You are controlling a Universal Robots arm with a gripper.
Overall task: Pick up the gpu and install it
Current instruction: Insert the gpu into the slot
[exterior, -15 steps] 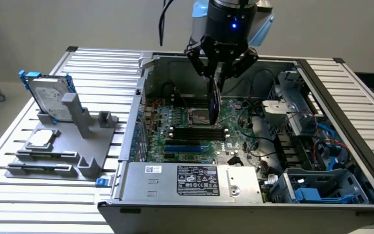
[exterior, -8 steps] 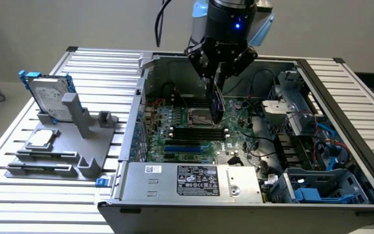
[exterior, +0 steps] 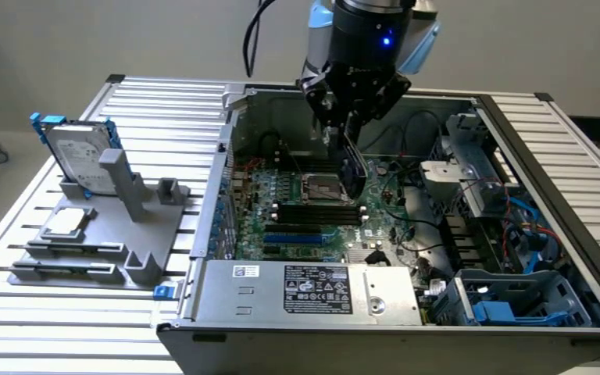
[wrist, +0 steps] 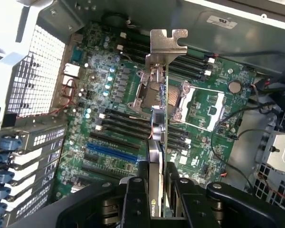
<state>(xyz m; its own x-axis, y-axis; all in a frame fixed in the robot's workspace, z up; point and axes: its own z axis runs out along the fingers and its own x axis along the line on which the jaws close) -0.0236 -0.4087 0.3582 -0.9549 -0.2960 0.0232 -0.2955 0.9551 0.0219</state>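
Pincer [exterior: 347, 126] clenched on the gpu [wrist: 158, 118], a thin green board with a black rounded cover, hanging upright inside the open case [exterior: 227, 148] above the middle of the motherboard [exterior: 300, 215], near the processor socket [exterior: 316, 186]. Gripped by so narrow a strip, the card could twist. Its stamped silver bracket [wrist: 168, 45] might then snag the perforated metal wall [wrist: 38, 71] or miss the glossy blue slot [wrist: 111, 153].

We see an open computer case [exterior: 383, 351] lying on a slatted metal table [exterior: 29, 320], its green motherboard [exterior: 300, 211] exposed and a silver power supply [exterior: 311, 289] along one wall. On the exterior view's left, a gray rack [exterior: 128, 187] holds an upright blue-framed hard drive [exterior: 74, 156] and a flat processor chip [exterior: 66, 223].
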